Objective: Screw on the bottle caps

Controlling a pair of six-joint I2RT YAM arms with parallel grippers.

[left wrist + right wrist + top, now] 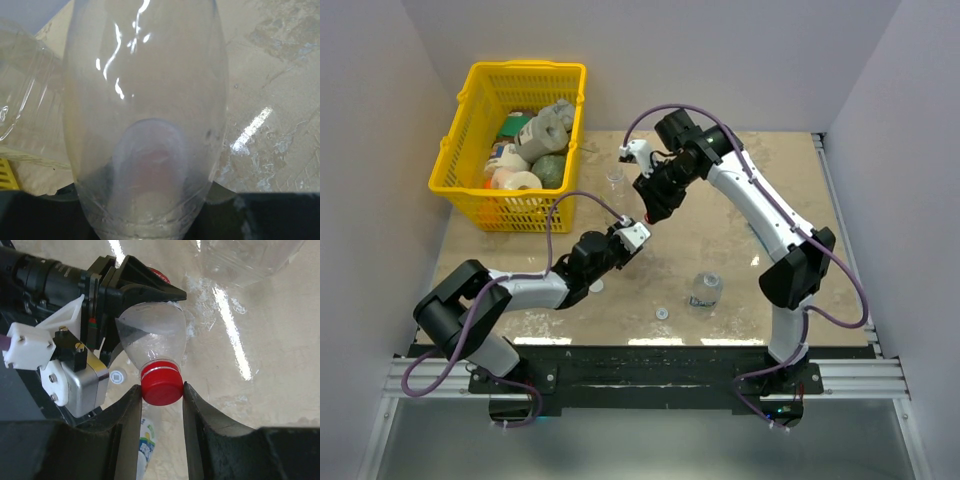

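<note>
Red cap [161, 386]: sits mid-frame in the right wrist view on the neck of the clear bottle [152, 330], clamped by the right tool [161, 389], points down-frame along the bottle's long axis, away from the left tool [638, 228] clenched on the bottle's body above the surface [720, 200].

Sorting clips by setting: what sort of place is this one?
Probably a robot lab test cell: a left arm and right arm bolted to a rail at a marble-look table, plain white walls boxing it in, and a yellow basket of odds and ends.
</note>
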